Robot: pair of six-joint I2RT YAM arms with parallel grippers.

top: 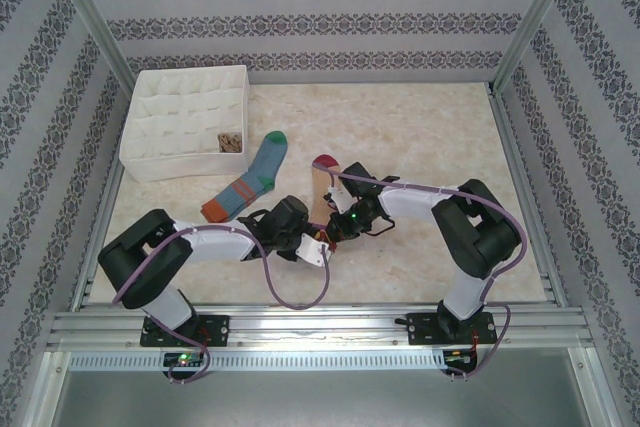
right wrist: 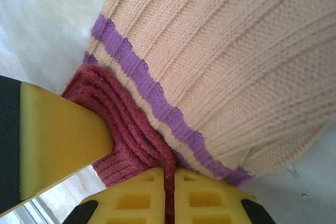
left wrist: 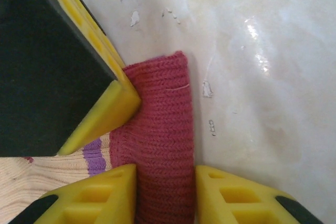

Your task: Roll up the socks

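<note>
The task was judged about 1 third done, with 1 sock finished and 2 left to be rolled. 3 socks, 1 box and 2 grippers were counted. 1 brown argyle sock (top: 231, 140) was seen rolled up and tucked into the near right corner compartment of the white quilted box (top: 170, 165). 1 blue sock (top: 255, 179), with a green toe and an orange cuff, was laid flat and unrolled on the pale stone-patterned table (top: 430, 147) just in front of the box. 1 tan sock (top: 318, 192) with a maroon toe was stretched out beside the blue one, its cuff end turned toward the arm bases, where both grippers were brought together. On this sock the roll was judged barely begun: the maroon cuff (left wrist: 163, 114) was doubled over near the 2 purple stripes, while the leg and foot were left flat. The left gripper (left wrist: 166, 195) was held partly open, its 2 yellow pads standing on either side of the bunched cuff. The right gripper (right wrist: 168, 178) was closed almost fully, with a thin fold of the same cuff pinched between its pads.
</note>
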